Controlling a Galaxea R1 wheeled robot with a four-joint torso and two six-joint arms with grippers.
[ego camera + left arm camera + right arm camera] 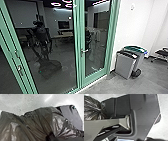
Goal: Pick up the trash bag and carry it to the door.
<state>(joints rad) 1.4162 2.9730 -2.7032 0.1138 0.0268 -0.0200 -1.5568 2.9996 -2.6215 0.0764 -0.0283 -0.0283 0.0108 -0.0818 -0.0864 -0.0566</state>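
Trash bag large in left wrist view, dark, wrinkled, glossy in patches; outer parts cut off, underside hidden. Folds drawn in tight at left hand: apparently pinching the plastic there, though nearly buried in black folds. In right wrist view, more of the same dark plastic, creases fanning out from a bunched spot, partly cut off and partly covered by the robot's own jointed bar. Right hand: cannot tell whether spread or pressed together. Pale floor beyond the bag. In head view, at twelve o'clock, glass door in green frame, lever handle near one edge; top cut off. At eleven, in the dark glass, upright machine shape, dim; reflected or behind, cannot tell. Also through the glass, pale tabletop and dark screen, too murky for detail. At two o'clock, by white wall, grey bin with black lid; close behind, green-lidded bin, partly hidden. Farther round, toward three, dark chair, cut off.
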